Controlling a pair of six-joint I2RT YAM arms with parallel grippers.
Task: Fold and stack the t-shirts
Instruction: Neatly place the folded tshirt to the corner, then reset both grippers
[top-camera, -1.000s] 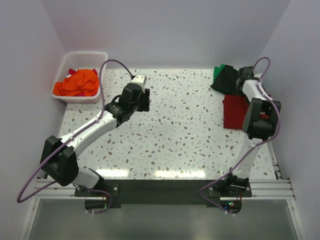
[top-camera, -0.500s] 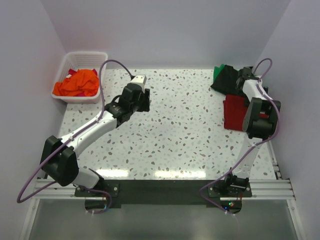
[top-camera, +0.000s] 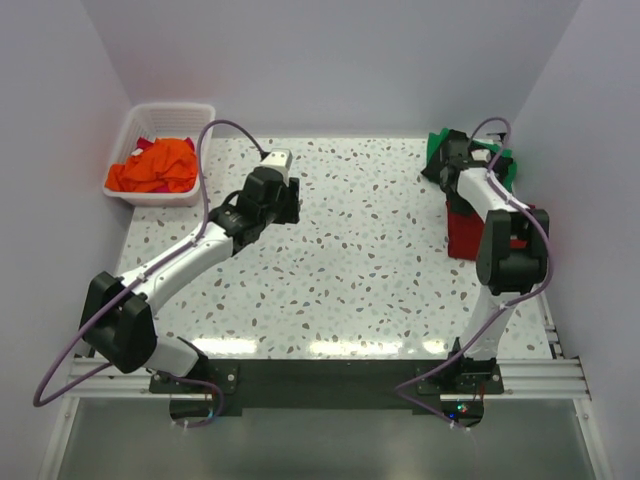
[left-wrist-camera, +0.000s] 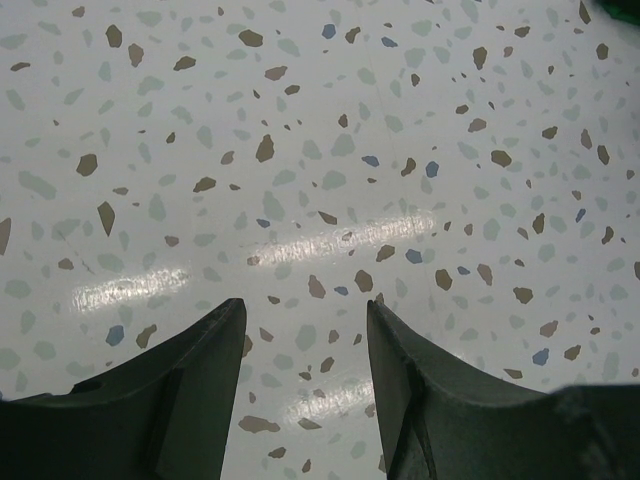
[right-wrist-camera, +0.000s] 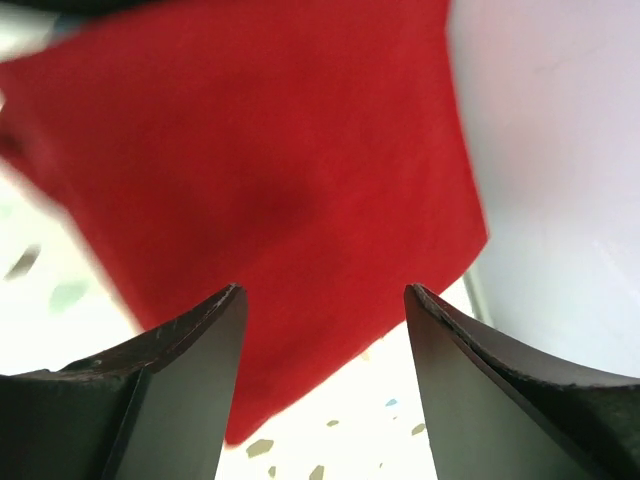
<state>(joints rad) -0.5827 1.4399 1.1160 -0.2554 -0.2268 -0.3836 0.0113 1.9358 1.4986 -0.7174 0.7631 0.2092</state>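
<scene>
Dark red t-shirt (top-camera: 461, 228) lies flat on the speckled table (top-camera: 350, 260) at about 3 o'clock, near the right edge. It reads as a folded oblong with straight sides, its right half covered from above by the right arm (top-camera: 505, 245). Green t-shirt (top-camera: 437, 143) sits bunched at about 1 o'clock in the far right corner, just beyond the red one (a dark patch beside it may be cloth or the arm's wrist, cannot tell which). Orange t-shirt (top-camera: 160, 165) is heaped in the white slatted basket (top-camera: 170, 108) at 10 o'clock, well apart from the rest. The top view gives this layout but hides both pincers under their wrists. The right wrist view supplies the rest: right gripper (right-wrist-camera: 325, 300) has its fingers spread wide with nothing between them, poised over smooth red cloth that fills most of the frame. One cloth edge runs toward the pale wall (right-wrist-camera: 560, 150) at 3 o'clock, and a strip of table shows at 6 o'clock. In the left wrist view, left gripper (left-wrist-camera: 305, 315) is likewise wide and holds nothing, over bare terrazzo near the table's centre-left.
</scene>
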